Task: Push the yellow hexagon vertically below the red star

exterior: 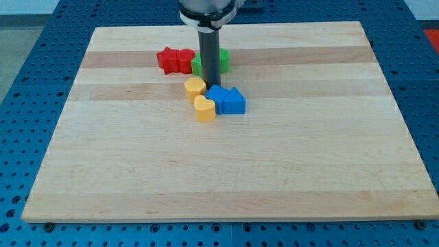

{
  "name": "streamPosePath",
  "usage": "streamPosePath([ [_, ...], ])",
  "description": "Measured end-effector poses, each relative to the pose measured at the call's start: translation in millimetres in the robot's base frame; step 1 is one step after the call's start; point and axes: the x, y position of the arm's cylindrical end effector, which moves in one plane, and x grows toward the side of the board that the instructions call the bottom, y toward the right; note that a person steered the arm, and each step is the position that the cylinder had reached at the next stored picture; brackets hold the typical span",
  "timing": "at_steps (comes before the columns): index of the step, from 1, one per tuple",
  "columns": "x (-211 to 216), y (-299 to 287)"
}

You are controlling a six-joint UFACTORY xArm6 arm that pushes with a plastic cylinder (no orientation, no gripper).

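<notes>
My tip (209, 85) has no jaws; it is beside the yellow hexagon (195, 87), below and to the right of the red star (167, 59).

The table (226, 185) is a pale wooden board made of long planks laid side by side — some strips a shade darker than others, the grain running across the view. Its edges narrow toward the view's top. Around it on every side lies a blue perforated surface (20, 226), dotted with a regular grid of small dark holes. The light is even and soft — only faint shadows fall on the wood. No walls or windows show.
</notes>
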Motion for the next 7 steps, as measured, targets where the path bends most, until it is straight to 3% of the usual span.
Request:
streamPosePath([
  [7,-25,-9],
])
